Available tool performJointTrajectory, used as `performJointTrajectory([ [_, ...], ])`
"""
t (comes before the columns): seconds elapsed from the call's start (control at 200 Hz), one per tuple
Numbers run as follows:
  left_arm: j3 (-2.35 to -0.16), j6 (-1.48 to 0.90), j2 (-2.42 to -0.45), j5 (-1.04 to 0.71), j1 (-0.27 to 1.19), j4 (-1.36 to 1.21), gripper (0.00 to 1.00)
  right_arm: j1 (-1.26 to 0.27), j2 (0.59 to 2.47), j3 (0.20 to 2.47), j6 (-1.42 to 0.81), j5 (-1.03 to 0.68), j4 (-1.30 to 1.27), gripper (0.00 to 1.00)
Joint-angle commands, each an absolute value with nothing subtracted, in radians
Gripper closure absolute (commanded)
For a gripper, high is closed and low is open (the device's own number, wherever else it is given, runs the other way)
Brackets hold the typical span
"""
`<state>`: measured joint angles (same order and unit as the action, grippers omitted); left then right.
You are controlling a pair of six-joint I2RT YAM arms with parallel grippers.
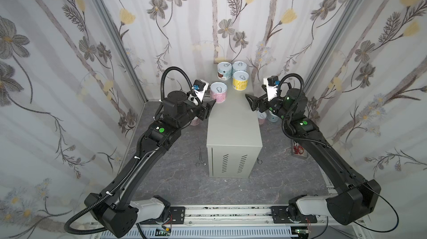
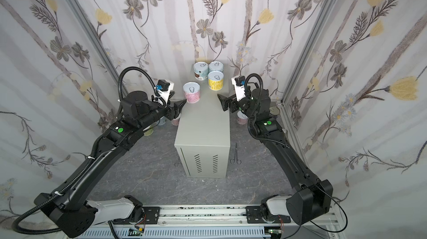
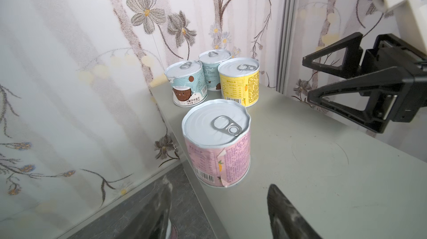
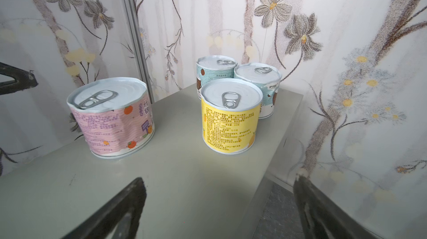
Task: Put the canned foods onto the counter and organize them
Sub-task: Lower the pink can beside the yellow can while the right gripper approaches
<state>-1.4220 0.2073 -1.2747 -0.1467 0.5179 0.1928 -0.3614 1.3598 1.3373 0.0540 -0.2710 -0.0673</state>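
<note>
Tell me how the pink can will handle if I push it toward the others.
The pink can is squat and upright on the counter, so it should slide rather than tip. Its rim looks dented and its label seam is peeling: likely thin-walled, and the paper may snag.

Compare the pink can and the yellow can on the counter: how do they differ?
Colour: the pink can has a pink label, the yellow can a yellow one.
Condition: the pink can's label is creased and peeling at its seam; the yellow can's looks smooth.
Placement: the pink can stands alone near the left edge of the counter; the yellow can sits farther back, close against two blue cans.
Both stand upright with white pull-tab lids.
</note>
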Motion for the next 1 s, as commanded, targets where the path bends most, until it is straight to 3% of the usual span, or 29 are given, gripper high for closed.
performJointTrajectory([
  [0.0,-1.420,0.223,-1.304,-0.215,0.502,0.109,0.35,-0.367,1.382,1.360,0.076,-0.289,-0.126,0.00],
  [0.999,-1.589,0.184,-1.560,-0.276,0.456,0.100,0.41,-0.366,1.510,1.432,0.101,-0.307,-0.170,0.02],
])
